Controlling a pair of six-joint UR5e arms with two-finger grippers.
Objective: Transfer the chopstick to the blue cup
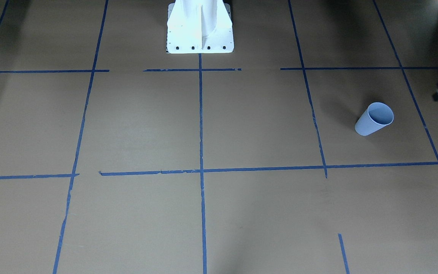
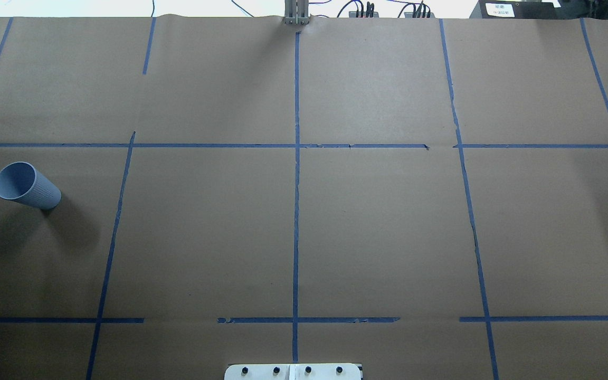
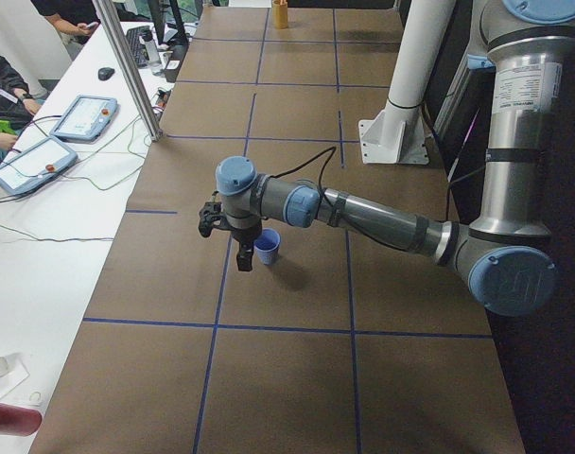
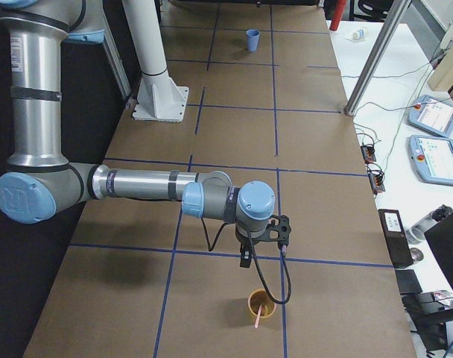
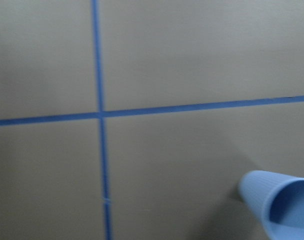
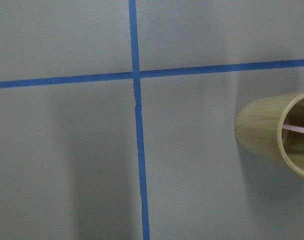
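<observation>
Blue cup (image 2: pixel 27 184) stands upright on the brown paper tabletop (image 2: pixel 378 232), far on the robot's left side, open rim up, with its darker blue inside showing in the front-facing view. Chopstick (image 4: pixel 258 315) is not in it. It leans inside a tan cup (image 4: pixel 261 303) at the opposite end of the tabletop, on the robot's right side, well apart from the blue cup. The right wrist view shows it as a thin pink line across that cup's mouth. Left claw (image 3: pixel 244 257) hangs above the tabletop just beside the blue cup, pointing down, with no visible contact. Only a dark sliver of it shows at the front-facing view's edge, so I cannot tell whether it is open or closed. The left wrist view is blurry, with the blue cup in its lower right corner. Right claw (image 4: pixel 245 257) hovers above the tabletop near the tan cup, a little toward the robot's left of it, not touching. It shows only in the side view, so I cannot tell its state either. Blue tape lines (image 2: pixel 296 211) grid the tabletop. The white pedestal base (image 1: pixel 200 28) sits at the robot's edge, centre.
</observation>
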